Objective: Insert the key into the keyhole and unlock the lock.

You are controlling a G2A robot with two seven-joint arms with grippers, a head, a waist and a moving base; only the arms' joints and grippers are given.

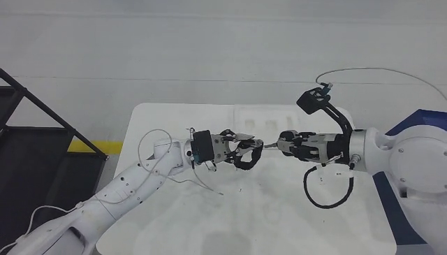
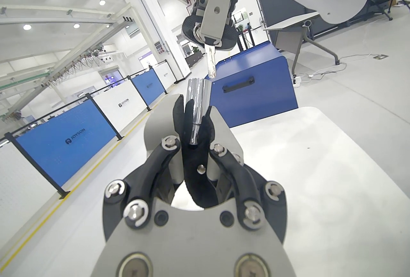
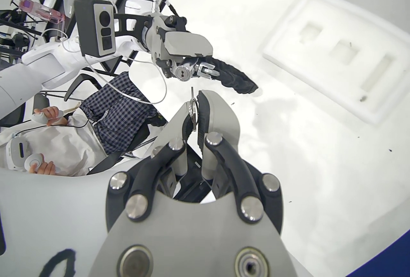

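The key (image 2: pixel 210 62) is pinched by its head in the right gripper (image 3: pixel 196 102), whose fingers are pressed together on it, blade pointing at the lock. The lock (image 2: pixel 199 105), a chrome cylinder, is clamped in the left gripper (image 2: pixel 195 108), fingers closed on its body with the keyhole end sticking out towards the key. From the left wrist camera I see the blade tip just beside the rim of that end, slightly off its axis. I cannot tell for sure whether it touches, but it is not inside. From the right wrist camera the round keyhole face looks straight back at me. A black cable (image 3: pixel 235 81) hangs off the lock and curves away past the left gripper. In the top view the two grippers meet nose to nose just below the centre of the frame, held up above the white counter (image 1: pixel 279 213). A white foam tray (image 3: pixel 326 18) with three recesses lies on the counter, just above that meeting point.
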